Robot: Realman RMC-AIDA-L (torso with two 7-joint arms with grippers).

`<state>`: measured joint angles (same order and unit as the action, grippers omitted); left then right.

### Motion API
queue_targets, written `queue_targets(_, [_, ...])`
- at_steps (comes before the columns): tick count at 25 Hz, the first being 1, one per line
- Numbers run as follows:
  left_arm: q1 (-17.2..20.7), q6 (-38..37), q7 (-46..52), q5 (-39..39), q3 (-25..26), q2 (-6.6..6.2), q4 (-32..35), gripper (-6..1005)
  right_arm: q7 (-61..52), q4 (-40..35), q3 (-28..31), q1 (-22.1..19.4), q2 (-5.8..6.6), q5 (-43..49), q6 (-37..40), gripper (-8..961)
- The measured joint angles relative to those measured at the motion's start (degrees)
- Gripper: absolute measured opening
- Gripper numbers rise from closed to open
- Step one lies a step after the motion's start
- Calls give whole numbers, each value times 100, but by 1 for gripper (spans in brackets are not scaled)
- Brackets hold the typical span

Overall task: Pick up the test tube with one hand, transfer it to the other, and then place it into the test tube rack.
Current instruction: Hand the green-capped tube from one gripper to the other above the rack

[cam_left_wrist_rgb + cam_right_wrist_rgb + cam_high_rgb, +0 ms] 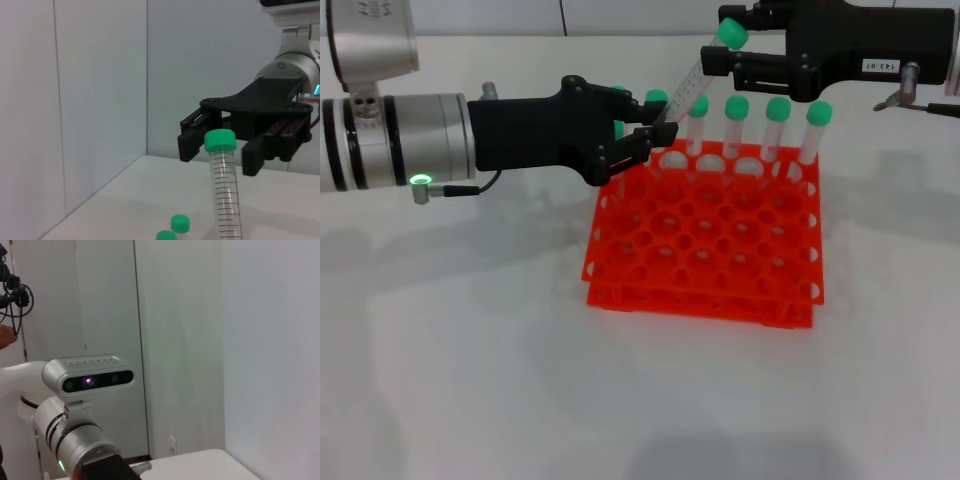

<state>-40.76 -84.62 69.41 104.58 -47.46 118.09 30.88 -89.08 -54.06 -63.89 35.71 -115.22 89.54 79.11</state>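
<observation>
My left gripper, with the green light, is shut on the lower end of the test tube. It holds the tube tilted above the back left corner of the orange-red test tube rack. The tube's green cap points up towards my right gripper, which bears a white label. The left wrist view shows the tube close up, with the right gripper open, one finger on each side of the cap and apart from it.
Several green-capped tubes stand upright in the rack's back row; two of their caps show in the left wrist view. One more stands in front of that row, at the rack's left; the other holes are empty. The right wrist view shows the left arm's wrist and camera and a wall.
</observation>
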Motion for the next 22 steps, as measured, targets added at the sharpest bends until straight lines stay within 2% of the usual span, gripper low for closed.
queue_targets(7, [6, -27, -6, -3, 0, 12, 5, 342, -17, 3, -1, -3, -5, -3, -14, 411])
queue_targets(15, [19, -38, -7, -2, 0, 28, 7, 348, -151, 2, 0, 0, 17, -3, 5, 304])
queue_targets(22, [94, -43, 10, -39, -1, 81, 75, 354, -166, 0, -3, 5, 26, 3, 31, 298])
